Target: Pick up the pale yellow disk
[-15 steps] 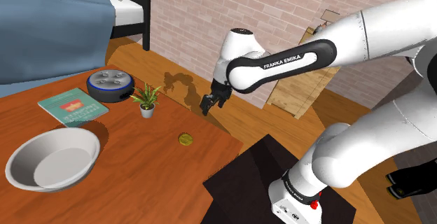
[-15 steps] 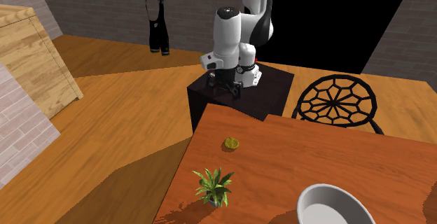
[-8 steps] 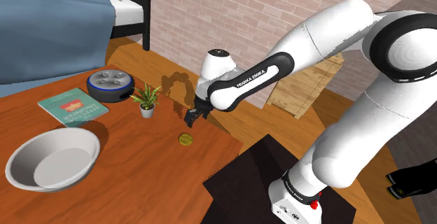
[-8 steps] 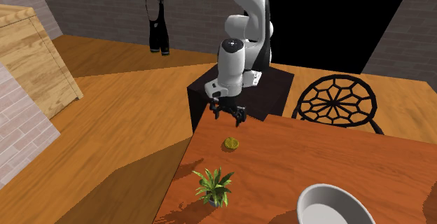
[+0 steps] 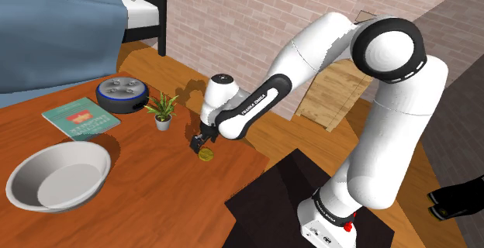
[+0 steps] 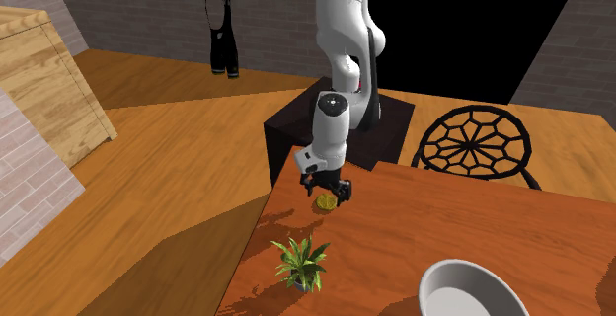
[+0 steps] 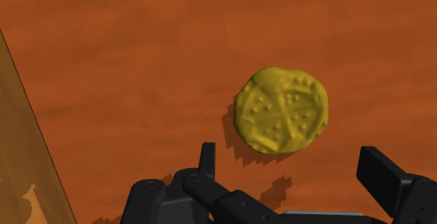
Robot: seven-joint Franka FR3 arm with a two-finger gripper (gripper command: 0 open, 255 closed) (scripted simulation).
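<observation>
Black two-finger tool (image 7: 289, 157), fingers apart, over dull-yellow embossed disk (image 7: 281, 109) on red-brown wooden bench (image 5: 147, 180), 4 o'clock of green potted plant (image 5: 162, 109) (shoulder view). We judge it light, stiff, thin: pinch opposite rims.

Looks like a bedroom in somebody's house: a bed (image 5: 54, 29) with a blue cover by a brick wall (image 5: 233, 14), a wood floor (image 6: 168, 166), and a wooden desk (image 5: 155, 184) holding a little potted plant (image 5: 162, 108), round speaker (image 5: 122, 94), book (image 5: 80, 117) and bowl (image 5: 58, 175). There's also a black wire chair (image 6: 474, 146), plus a dark garment (image 6: 223, 34) hanging up.
</observation>
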